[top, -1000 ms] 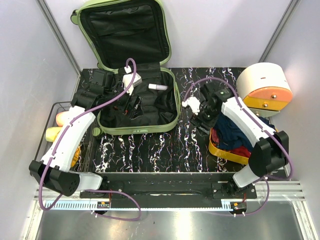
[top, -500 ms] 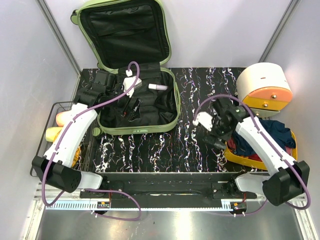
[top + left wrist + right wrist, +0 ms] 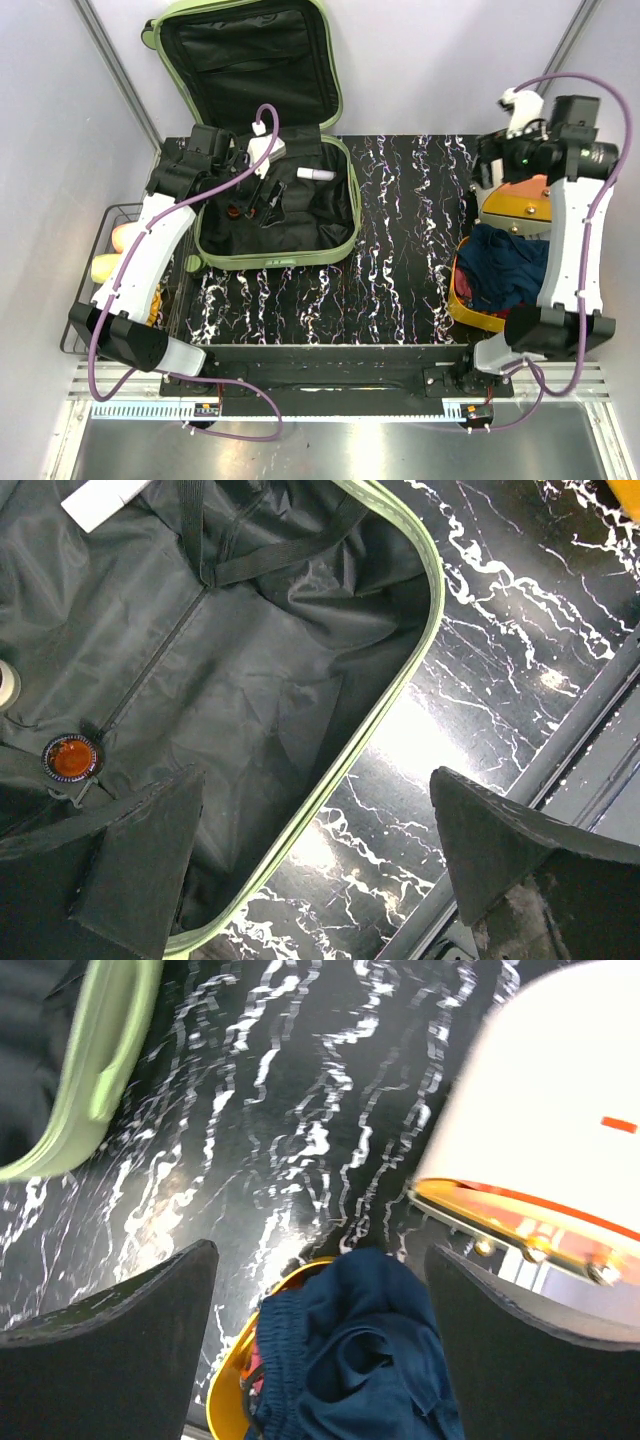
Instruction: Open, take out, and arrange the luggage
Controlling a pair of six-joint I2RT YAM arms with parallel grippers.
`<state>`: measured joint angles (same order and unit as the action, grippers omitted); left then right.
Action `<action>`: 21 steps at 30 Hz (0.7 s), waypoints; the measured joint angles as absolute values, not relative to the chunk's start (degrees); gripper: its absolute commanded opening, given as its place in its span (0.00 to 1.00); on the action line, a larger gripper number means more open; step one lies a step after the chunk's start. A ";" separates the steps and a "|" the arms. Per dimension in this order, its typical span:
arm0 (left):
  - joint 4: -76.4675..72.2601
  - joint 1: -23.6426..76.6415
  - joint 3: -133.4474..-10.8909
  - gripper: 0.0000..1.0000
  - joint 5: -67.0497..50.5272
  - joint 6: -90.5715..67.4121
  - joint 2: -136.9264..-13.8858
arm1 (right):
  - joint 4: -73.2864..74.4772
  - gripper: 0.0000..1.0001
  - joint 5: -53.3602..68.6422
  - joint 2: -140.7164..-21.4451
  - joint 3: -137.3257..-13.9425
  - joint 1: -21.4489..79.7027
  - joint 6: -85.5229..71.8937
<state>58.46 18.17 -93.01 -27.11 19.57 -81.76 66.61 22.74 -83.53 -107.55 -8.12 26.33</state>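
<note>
Pale-green luggage [image 3: 305,210] open on marbled table [image 3: 400,250]

Left tool [image 3: 318,855] spread wide, empty, pointing down. Right tool [image 3: 322,1345] held high, spread wide, empty.

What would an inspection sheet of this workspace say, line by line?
Surface: black marbled table, no spill seen.
Job's things: luggage open, lid up at the back; white tube inside.
Clutter: navy cloth in yellow tray; white-orange drum; wire basket at left.
Grippers: left gripper open over the luggage lining; right gripper open above the cloth.
Cables: purple cable looped along each arm.
Surroundings: pale walls; metal corner posts and a front rail.
</note>
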 measured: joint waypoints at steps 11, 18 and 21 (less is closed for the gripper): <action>49.93 18.15 -91.72 0.99 -31.33 15.59 -81.71 | 67.42 0.95 22.50 -98.35 -124.27 -19.66 17.21; 46.24 18.15 -91.72 0.99 -31.51 15.53 -82.63 | 70.39 0.97 20.14 -107.63 -137.12 -25.45 14.98; 44.84 18.15 -92.01 0.99 -31.53 15.44 -83.88 | 71.57 0.98 17.26 -112.05 -141.21 -26.59 15.22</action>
